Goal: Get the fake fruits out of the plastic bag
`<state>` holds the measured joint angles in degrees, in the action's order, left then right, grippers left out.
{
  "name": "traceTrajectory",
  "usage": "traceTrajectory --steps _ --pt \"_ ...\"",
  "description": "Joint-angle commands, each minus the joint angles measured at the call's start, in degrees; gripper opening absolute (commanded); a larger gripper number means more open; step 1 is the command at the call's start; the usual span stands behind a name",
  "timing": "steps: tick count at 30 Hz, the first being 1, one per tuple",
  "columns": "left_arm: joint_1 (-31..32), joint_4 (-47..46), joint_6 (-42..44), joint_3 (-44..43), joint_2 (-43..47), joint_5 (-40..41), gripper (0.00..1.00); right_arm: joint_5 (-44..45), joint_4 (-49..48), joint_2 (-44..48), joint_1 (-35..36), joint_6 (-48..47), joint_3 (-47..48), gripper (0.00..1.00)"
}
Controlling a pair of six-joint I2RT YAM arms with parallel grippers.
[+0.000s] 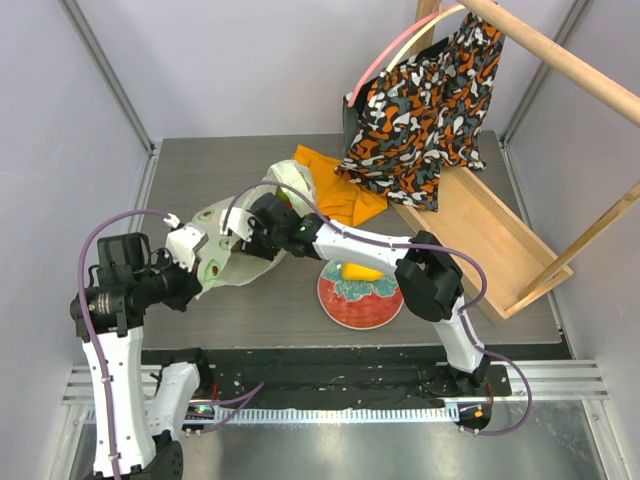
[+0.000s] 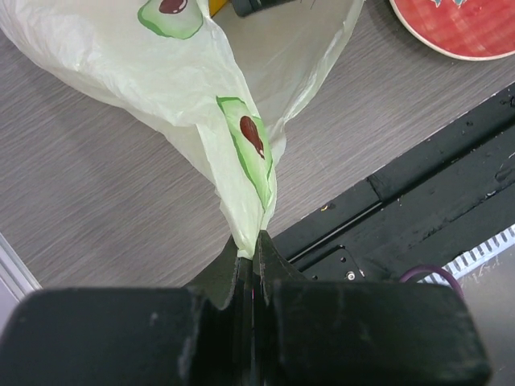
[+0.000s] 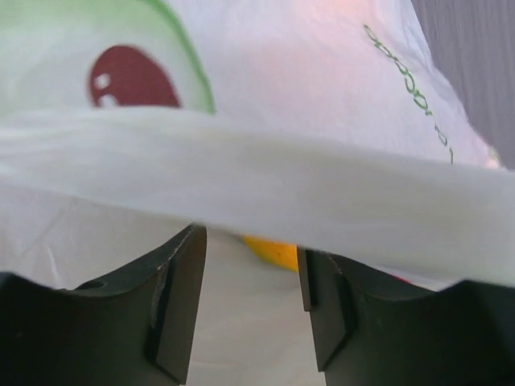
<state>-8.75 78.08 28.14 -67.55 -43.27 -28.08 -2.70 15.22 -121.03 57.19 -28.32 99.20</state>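
At nine o'clock on the table, the left arm (image 1: 108,352) stands up from its base, folds at the elbow and points toward three o'clock with the wrist high. The left gripper (image 2: 256,244) has its fingers pressed fully together on a twisted corner of the plastic bag (image 1: 232,248), and the film fans out from the pinch toward twelve o'clock. Its wrist view shows the avocado prints on the bag and the grey tabletop (image 2: 96,185) beneath it.

At the table's centre, the right arm (image 1: 362,242) bends at five o'clock and stretches its forearm toward ten o'clock, so that the right gripper (image 3: 251,269) sits in the bag's mouth. Its fingers (image 3: 179,293) are moderately parted and hold nothing, and a band of bag film lies across their tips. Only this wrist view shows a yellow fruit (image 3: 274,252) inside the bag, just beyond the gap.

At five o'clock from the bag, a red plate (image 1: 352,312) carries a yellow mango (image 1: 362,271).
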Motion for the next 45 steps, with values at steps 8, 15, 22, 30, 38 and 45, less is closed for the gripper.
traceTrajectory --steps 8,15,22,30,38,45 --pt "-0.1 8.7 2.6 -4.1 0.3 -4.3 0.00 -3.1 13.2 -9.0 0.8 -25.6 11.7 0.58" --pt "-0.1 11.7 2.9 -8.3 1.0 -6.8 0.00 -0.9 19.1 -15.6 1.3 -29.5 19.8 0.58" --pt "0.0 8.6 1.9 -4.8 1.8 -4.4 0.00 0.3 19.4 -16.0 1.3 -31.2 18.9 0.14" --pt "-0.1 1.4 0.9 1.1 2.7 0.7 0.00 -5.8 14.5 0.5 0.3 -27.9 4.2 0.04" --pt "-0.1 -4.9 -1.0 1.1 1.8 0.8 0.00 -14.9 14.4 14.6 -1.4 -23.0 -4.3 0.02" --pt "-0.1 -6.7 -2.0 0.2 0.6 -0.4 0.00 -16.6 15.6 19.3 -1.7 -19.9 -6.5 0.02"
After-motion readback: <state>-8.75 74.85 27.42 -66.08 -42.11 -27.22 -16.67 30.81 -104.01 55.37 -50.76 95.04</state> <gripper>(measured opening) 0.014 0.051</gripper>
